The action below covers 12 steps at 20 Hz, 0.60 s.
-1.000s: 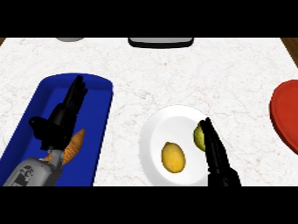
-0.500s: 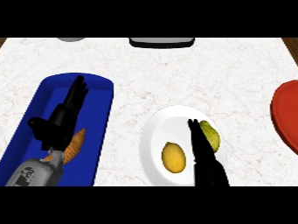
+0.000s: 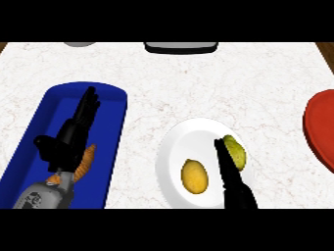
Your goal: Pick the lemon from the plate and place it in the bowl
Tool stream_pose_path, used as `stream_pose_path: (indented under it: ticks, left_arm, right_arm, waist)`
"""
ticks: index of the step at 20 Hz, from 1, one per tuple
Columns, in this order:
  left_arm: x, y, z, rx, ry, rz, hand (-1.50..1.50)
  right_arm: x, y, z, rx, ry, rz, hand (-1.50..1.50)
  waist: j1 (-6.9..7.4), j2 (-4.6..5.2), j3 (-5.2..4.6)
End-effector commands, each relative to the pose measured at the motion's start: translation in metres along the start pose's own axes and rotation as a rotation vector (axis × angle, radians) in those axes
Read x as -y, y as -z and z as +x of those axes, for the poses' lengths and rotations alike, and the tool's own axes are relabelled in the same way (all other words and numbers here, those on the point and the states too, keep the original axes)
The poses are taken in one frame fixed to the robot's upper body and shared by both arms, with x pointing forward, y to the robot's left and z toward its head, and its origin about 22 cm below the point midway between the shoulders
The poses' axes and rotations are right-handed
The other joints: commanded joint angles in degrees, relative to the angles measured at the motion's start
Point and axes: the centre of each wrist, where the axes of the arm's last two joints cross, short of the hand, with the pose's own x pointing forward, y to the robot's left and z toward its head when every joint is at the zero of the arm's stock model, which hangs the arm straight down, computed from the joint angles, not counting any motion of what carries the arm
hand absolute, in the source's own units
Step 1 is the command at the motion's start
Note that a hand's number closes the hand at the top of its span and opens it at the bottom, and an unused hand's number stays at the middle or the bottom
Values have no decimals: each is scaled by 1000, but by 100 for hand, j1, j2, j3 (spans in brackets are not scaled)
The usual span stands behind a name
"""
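Note:
A white plate [image 3: 175, 156] lies at the counter's front centre. On it are a yellow lemon [image 3: 194, 177] toward the front and a greenish-yellow fruit [image 3: 235, 150] on its right side. My right hand [image 3: 229, 171] reaches over the plate from the lower edge, open, its straight fingers lying between the two fruits and touching the greenish one's left side. The red bowl [image 3: 333, 131] is at the right edge, partly cut off. My left hand [image 3: 69, 133] rests open over the blue tray.
A long blue tray [image 3: 115, 128] lies at the left with an orange-brown croissant [image 3: 87, 159] in it, partly hidden by my left forearm. A dark appliance [image 3: 181, 47] and a grey object [image 3: 79, 43] stand at the far edge.
My right hand has shifted left, from the greenish fruit's right side to the gap between the two fruits. The left hand has stayed put.

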Motion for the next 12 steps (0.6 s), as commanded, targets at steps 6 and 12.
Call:
stream_pose_path:
  ticks: [6,12]
  left_arm:
    - [10,10,-4,7,9,-7,0]
    - [-6,2,-23,-12,9,-10,0]
  right_arm:
    - [7,-8,0,17,108,11,-150]
    - [1,-9,-7,2,128,27,-150]
  waist:
    - [-17,3,-1]
    - [-12,1,-2]
